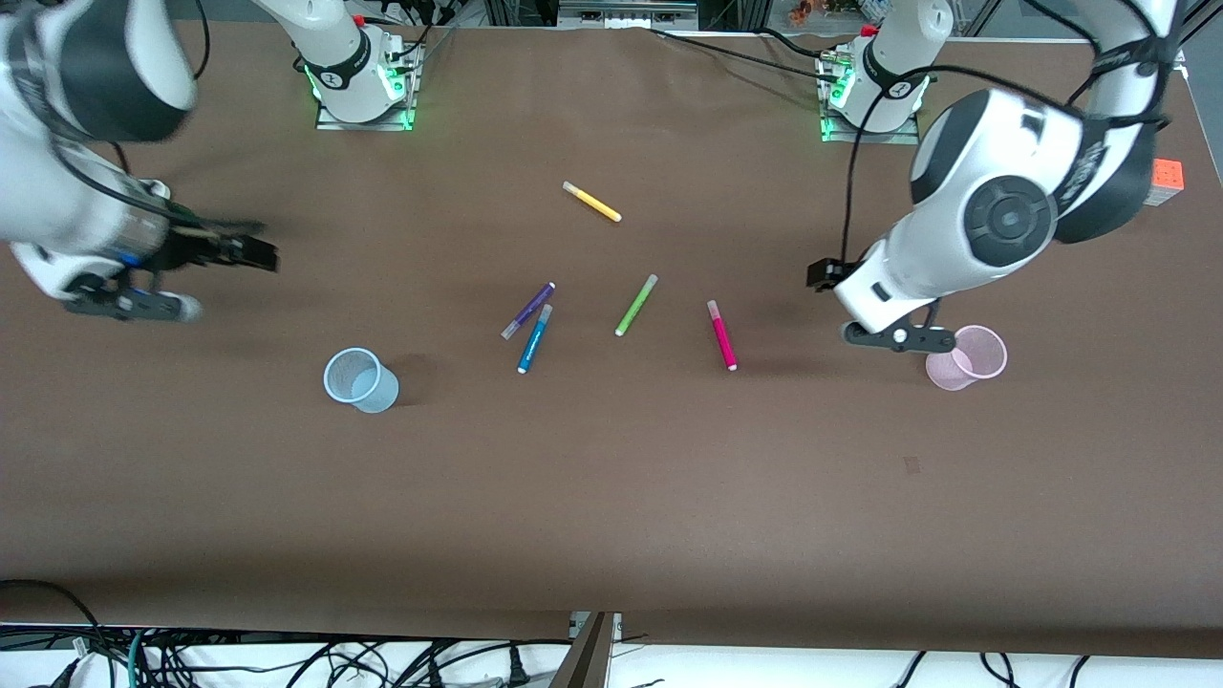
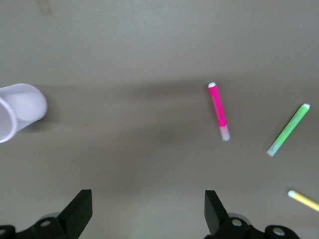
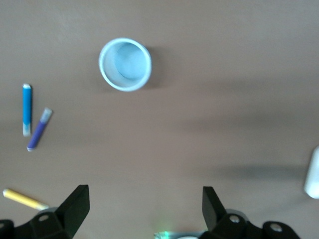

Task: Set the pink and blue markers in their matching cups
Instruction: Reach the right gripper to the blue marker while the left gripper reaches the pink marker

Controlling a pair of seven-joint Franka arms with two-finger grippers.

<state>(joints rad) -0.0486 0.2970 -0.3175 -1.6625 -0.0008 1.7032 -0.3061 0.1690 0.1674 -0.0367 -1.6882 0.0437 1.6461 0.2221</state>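
Observation:
The pink marker (image 1: 722, 335) (image 2: 218, 110) lies flat near the table's middle. The blue marker (image 1: 534, 339) (image 3: 27, 109) lies toward the right arm's end from it, beside a purple pen. The pale pink cup (image 1: 967, 357) (image 2: 20, 109) stands upright at the left arm's end. The pale blue cup (image 1: 360, 379) (image 3: 125, 64) stands upright toward the right arm's end. My left gripper (image 1: 824, 274) (image 2: 148, 196) hangs open and empty over bare table between the pink marker and the pink cup. My right gripper (image 1: 250, 253) (image 3: 145, 194) hangs open and empty over bare table at its own end, apart from the blue cup.
A purple pen (image 1: 528, 311) (image 3: 39, 129) almost touches the blue marker. A lime-green pen (image 1: 636, 305) (image 2: 288, 129) lies between the two markers. A yellow pen (image 1: 592, 202) (image 2: 304, 200) (image 3: 25, 199) lies nearer the bases. A colour cube (image 1: 1167, 182) sits at the table's edge.

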